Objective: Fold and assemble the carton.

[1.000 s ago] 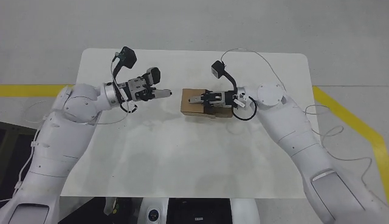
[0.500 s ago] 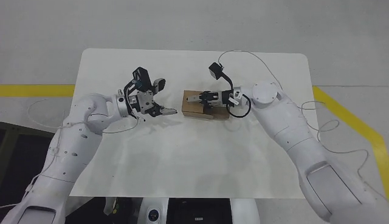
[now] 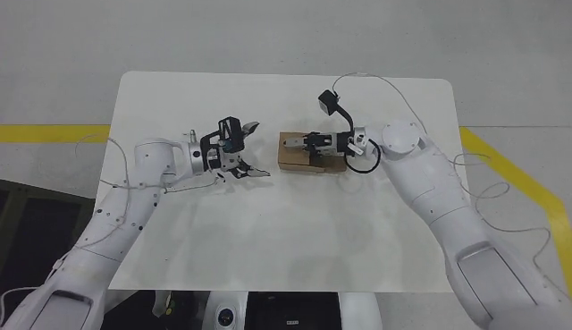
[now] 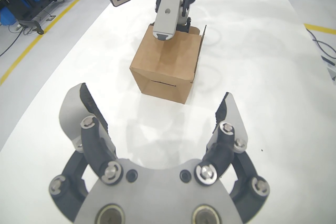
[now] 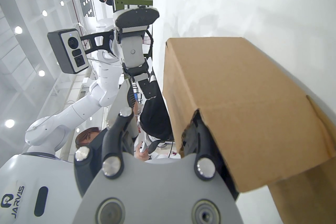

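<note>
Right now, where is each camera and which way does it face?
Top view: above the arms, looking down; table, both arms, left gripper, right gripper at carton.
Left wrist view: on that wrist, facing the carton; own gripper in foreground.
Right wrist view: on that wrist, close along the carton; own gripper shows.
Shared: both wrist views show carton and opposite gripper.

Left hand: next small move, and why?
Probably ease the left hand forward to the carton end facing it. It is open and aimed at the carton with a gap between, while the right hand is at the opposite end, so this end looks unsupported.
</note>
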Controlling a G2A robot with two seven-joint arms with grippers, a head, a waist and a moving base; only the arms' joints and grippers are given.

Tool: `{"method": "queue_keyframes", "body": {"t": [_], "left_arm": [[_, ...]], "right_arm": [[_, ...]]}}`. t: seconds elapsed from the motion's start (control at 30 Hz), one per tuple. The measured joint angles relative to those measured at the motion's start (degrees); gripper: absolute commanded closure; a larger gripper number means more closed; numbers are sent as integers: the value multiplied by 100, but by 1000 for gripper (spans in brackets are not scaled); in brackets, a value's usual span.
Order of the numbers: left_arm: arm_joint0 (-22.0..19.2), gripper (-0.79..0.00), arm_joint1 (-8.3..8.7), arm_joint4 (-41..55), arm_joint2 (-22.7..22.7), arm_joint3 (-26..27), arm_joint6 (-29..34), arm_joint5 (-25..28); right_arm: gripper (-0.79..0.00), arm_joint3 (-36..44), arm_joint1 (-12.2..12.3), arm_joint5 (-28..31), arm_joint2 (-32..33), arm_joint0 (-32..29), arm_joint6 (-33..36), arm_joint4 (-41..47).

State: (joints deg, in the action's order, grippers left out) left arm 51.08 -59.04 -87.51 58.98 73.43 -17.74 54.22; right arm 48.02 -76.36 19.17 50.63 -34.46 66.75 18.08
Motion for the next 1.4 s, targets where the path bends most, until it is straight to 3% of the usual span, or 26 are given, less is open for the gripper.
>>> {"method": "queue_keyframes", "body": {"t": [0.2,0.47,0.5,0.53,0.57,0.8,1.17,1.4], "left_arm": [[-267,-785,-104,-180,-342,-288,-276,-20],[-464,-785,-193,-21,-537,-508,-237,50],[-463,-785,-193,-21,-537,-508,-237,51],[-463,-785,-192,-22,-536,-506,-237,50],[-462,-785,-192,-24,-535,-505,-237,50],[-461,-785,-192,-25,-535,-505,-238,49],[-270,-785,-176,99,-458,-320,110,-152],[-357,-785,-257,230,-615,-342,246,-238]], "right_arm": [[-388,210,12,-81,11,-110,-29,-32],[-406,11,-163,24,-251,79,-54,106],[-474,-39,-182,53,-276,102,-47,120],[-662,-89,-199,84,-296,123,-38,131],[-785,-152,-215,126,-313,148,-18,142],[-785,-279,-174,291,-182,167,52,107],[-785,448,33,173,199,-302,-10,8],[-785,515,-8,115,117,-303,-77,28]]}}
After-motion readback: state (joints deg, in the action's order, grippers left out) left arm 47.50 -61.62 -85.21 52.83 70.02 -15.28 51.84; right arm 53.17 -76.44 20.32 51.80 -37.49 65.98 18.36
